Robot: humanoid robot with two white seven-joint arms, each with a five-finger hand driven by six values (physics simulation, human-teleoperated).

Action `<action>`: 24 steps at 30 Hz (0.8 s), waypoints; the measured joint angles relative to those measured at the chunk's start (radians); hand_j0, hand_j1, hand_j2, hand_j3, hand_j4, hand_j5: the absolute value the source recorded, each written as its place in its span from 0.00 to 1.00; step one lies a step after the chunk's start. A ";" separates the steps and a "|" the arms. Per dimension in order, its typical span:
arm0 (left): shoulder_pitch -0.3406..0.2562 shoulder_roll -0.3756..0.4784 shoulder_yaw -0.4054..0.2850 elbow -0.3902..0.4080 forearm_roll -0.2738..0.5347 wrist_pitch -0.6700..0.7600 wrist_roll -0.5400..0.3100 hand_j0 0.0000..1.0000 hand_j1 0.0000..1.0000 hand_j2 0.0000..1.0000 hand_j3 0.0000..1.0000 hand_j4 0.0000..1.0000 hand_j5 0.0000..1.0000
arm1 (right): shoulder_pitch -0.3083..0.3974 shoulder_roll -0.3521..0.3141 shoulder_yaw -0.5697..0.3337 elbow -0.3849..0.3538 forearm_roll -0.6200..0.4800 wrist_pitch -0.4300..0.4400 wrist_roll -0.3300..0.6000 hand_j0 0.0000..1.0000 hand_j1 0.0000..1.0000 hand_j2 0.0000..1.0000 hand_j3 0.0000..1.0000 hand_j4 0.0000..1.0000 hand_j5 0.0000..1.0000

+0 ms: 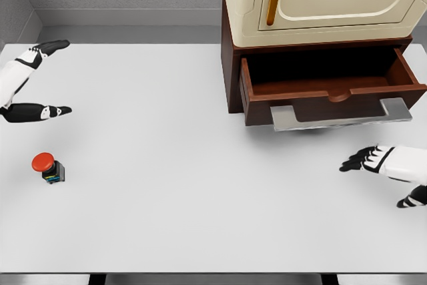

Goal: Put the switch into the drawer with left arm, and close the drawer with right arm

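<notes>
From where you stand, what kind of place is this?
Probably a simulated test bench, not a real room: a plain white table against bare grey walls, holding only a cabinet with its drawer pulled open and a red push-button switch.

Left hand [30,81] and right hand [387,168], fingers spread.

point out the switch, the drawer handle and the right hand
switch [45,163], head view, on its red round button top
drawer handle [343,117], head view, on the grey metal bar in front of the open drawer
right hand [371,159], head view, on the back of the hand, fingers spread
</notes>
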 measured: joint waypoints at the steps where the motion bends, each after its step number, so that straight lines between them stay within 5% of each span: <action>1: 0.000 0.000 0.000 0.000 0.000 0.000 0.000 1.00 1.00 1.00 1.00 1.00 1.00 | -0.006 0.000 0.010 0.000 0.000 0.000 0.000 1.00 1.00 1.00 1.00 1.00 1.00; 5: -0.002 0.000 0.000 0.000 0.000 0.000 0.000 1.00 1.00 1.00 1.00 1.00 1.00 | -0.029 0.001 0.027 0.000 0.000 0.000 0.000 1.00 1.00 1.00 1.00 1.00 1.00; 8: 0.000 0.000 0.000 0.001 0.000 0.000 0.000 1.00 1.00 1.00 1.00 1.00 1.00 | -0.044 0.009 0.028 0.001 -0.001 0.000 0.000 0.66 0.66 0.66 0.66 0.66 0.66; 9: 0.000 0.001 0.000 0.002 0.001 0.000 0.000 1.00 1.00 1.00 1.00 1.00 1.00 | -0.043 0.011 0.024 0.001 -0.001 0.000 0.000 0.64 0.64 0.64 0.64 0.64 0.64; 17: 0.069 -0.006 -0.005 0.007 0.113 0.000 0.015 1.00 1.00 1.00 1.00 1.00 1.00 | 0.175 0.021 -0.247 0.002 -0.098 -0.001 0.000 0.68 0.68 0.68 0.68 0.68 0.68; 24: 0.210 0.087 -0.020 -0.045 0.227 0.001 0.233 1.00 1.00 1.00 1.00 1.00 1.00 | 0.176 0.029 -0.345 0.002 -0.151 0.000 0.000 0.72 0.72 0.72 0.72 0.72 0.72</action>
